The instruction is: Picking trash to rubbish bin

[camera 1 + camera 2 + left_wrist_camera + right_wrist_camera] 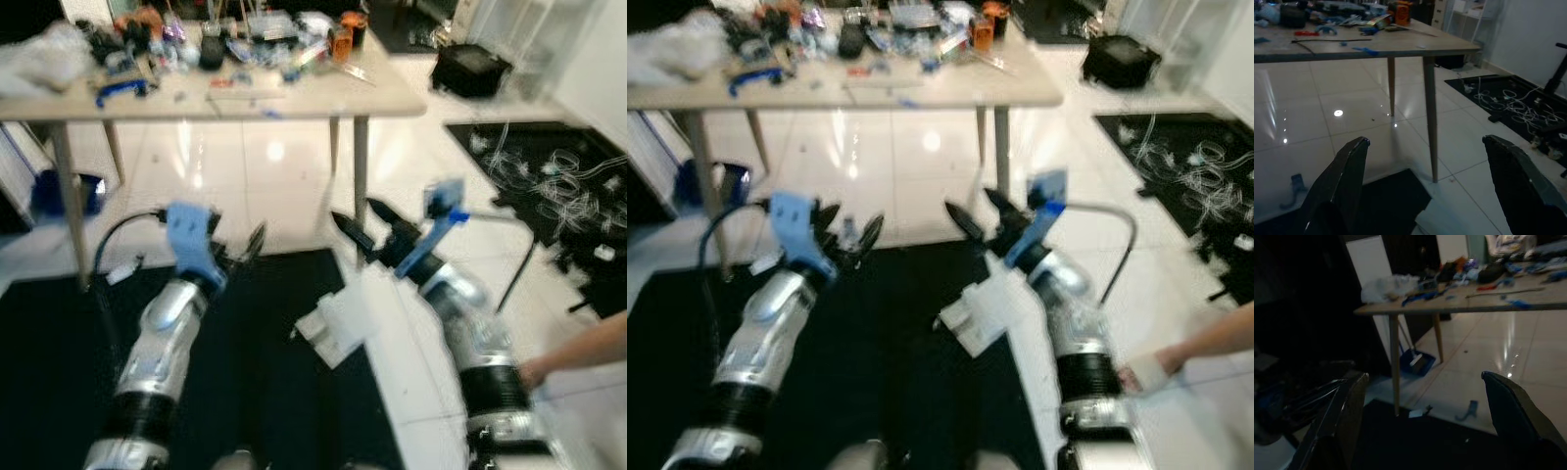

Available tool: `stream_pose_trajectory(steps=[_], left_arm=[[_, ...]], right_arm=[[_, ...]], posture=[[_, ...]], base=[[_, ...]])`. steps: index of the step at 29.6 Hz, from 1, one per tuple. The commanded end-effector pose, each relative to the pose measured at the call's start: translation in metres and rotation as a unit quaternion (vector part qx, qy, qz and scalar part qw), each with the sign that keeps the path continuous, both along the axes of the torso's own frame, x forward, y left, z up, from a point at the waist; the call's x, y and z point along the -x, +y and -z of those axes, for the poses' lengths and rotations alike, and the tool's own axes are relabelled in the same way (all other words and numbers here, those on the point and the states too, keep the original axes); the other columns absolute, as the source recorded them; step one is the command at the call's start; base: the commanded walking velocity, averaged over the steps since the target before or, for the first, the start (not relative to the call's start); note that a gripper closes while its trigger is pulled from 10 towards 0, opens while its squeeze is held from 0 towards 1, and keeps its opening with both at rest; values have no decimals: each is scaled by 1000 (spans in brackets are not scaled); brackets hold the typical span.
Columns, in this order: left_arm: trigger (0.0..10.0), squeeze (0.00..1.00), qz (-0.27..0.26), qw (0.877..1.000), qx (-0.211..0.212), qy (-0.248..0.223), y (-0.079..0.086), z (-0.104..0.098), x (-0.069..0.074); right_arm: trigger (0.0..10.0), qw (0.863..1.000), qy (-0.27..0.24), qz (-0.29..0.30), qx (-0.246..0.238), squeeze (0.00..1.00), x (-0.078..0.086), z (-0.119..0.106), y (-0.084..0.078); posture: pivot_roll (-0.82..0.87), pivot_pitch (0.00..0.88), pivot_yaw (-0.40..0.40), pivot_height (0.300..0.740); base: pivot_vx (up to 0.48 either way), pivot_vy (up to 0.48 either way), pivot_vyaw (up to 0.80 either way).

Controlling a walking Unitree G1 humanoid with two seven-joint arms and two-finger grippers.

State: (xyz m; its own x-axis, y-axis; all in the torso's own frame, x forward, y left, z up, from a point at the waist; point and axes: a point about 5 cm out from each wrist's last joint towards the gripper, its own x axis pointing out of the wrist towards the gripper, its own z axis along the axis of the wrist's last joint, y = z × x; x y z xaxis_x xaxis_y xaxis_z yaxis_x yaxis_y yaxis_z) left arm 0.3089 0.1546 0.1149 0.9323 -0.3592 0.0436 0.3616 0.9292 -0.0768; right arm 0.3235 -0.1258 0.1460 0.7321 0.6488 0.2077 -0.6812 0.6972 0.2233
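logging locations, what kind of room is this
Probably a home room used as a workshop: a table piled with tools and clutter, tangled white cables on a black mat, glossy tiled floor, and a blue dustpan by the wall.

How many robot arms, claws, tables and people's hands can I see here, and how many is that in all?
Robot arms: 2
Claws: 2, the left claw and the right claw, both open
Tables: 1, the cluttered table
Person's hands: 1, a hand at the right arm
Total: 6
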Motion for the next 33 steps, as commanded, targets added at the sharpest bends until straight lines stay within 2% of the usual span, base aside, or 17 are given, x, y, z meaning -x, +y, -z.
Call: stream_pose_trajectory(steps=[1,33], left_arm=[[10000,0,0,1000,-4,4,0,3,1],[10000,0,-8,1000,-15,-9,1,1,0]], right_arm=[[10000,1000,0,8,2,0,0,0,-5],[10000,1000,-6,7,9,0,0,0,-5]], posture=[[1,0,-12,740],[0,0,-13,740]], base=[[394,0,0],[417,0,0]])
